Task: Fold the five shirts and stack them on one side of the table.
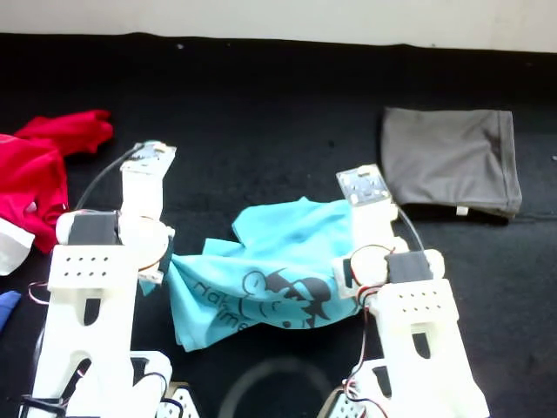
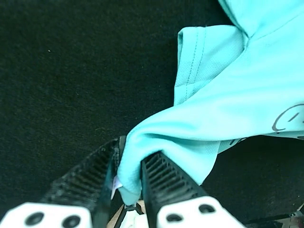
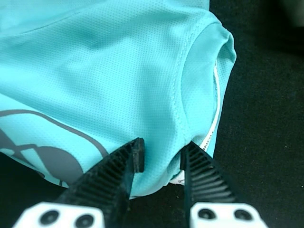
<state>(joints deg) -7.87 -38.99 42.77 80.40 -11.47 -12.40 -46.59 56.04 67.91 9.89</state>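
red shirt (image 1: 39, 165): crumpled, far left;
left gripper (image 2: 129, 159): clenched on an edge of the turquoise shirt (image 2: 228, 95);
turquoise shirt: mid-table, between both arms; dark cartoon print, lettering illegible;
right gripper (image 3: 162, 156): opening at the turquoise shirt's sleeve;
grey shirt (image 1: 451, 161): folded, far right; small white tag

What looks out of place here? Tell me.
The turquoise shirt is bunched and wrinkled between the left gripper and right gripper, only the left pinching it. The red shirt lies crumpled past the left arm; the grey shirt is neatly folded.
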